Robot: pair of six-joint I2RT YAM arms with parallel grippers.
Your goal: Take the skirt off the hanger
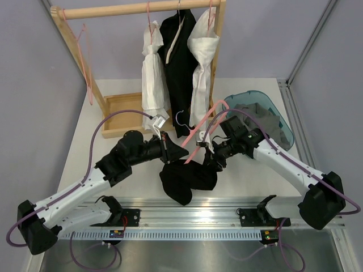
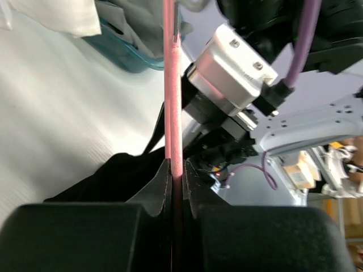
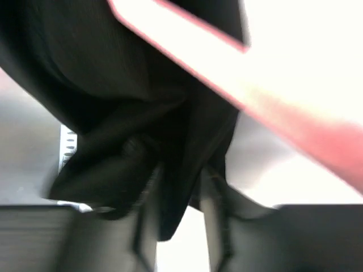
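Note:
A black skirt (image 1: 187, 180) hangs bunched from a pink hanger (image 1: 205, 122) held over the table's front middle. My left gripper (image 1: 181, 152) is shut on the hanger's pink bar (image 2: 172, 85), which runs straight up between its jaws (image 2: 177, 173); the skirt (image 2: 108, 178) shows dark just beyond them. My right gripper (image 1: 209, 160) is at the skirt's top edge, right of the hanger. In the blurred right wrist view a fold of the skirt (image 3: 142, 85) hangs between its fingers (image 3: 177, 198), with the pink hanger (image 3: 306, 133) slanting above.
A wooden rack (image 1: 136, 9) at the back holds two white garments (image 1: 153, 73), a black one (image 1: 178, 56) and an empty pink hanger (image 1: 85, 51). A teal bin (image 1: 272, 105) with grey clothes sits at the right. An aluminium rail (image 1: 227, 212) runs along the front.

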